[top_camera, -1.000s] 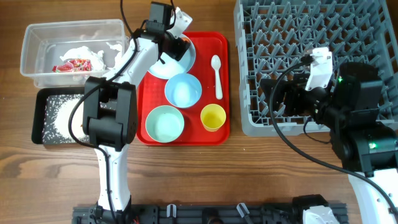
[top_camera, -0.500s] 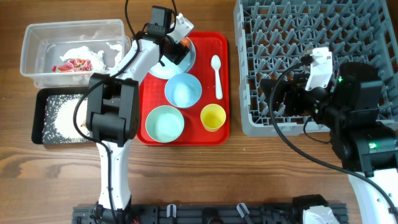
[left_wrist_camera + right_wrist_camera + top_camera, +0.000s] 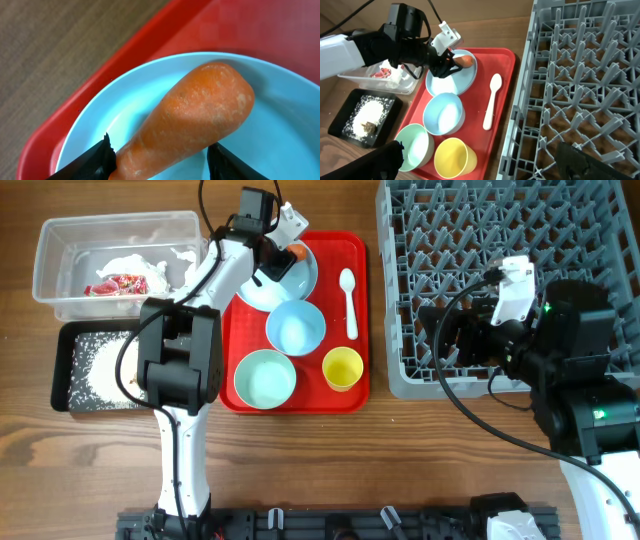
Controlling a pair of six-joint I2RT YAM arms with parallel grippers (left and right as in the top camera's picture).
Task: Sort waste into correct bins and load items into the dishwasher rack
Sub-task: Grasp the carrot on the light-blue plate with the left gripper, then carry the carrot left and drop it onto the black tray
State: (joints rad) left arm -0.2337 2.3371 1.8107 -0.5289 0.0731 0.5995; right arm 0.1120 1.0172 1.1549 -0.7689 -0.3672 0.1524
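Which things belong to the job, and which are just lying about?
Job: orange carrot, pale blue round plate, small pale blue bowl, pale green bowl, small yellow cup, white plastic spoon, clear plastic tub, black tray, grey plastic grid rack.
Lying about: flat red serving tray.

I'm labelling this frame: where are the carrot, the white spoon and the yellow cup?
carrot (image 3: 200, 117), left wrist view, middle of its thick body.
white spoon (image 3: 350, 305), overhead view, middle of its handle.
yellow cup (image 3: 342, 367), overhead view, centre of its opening.
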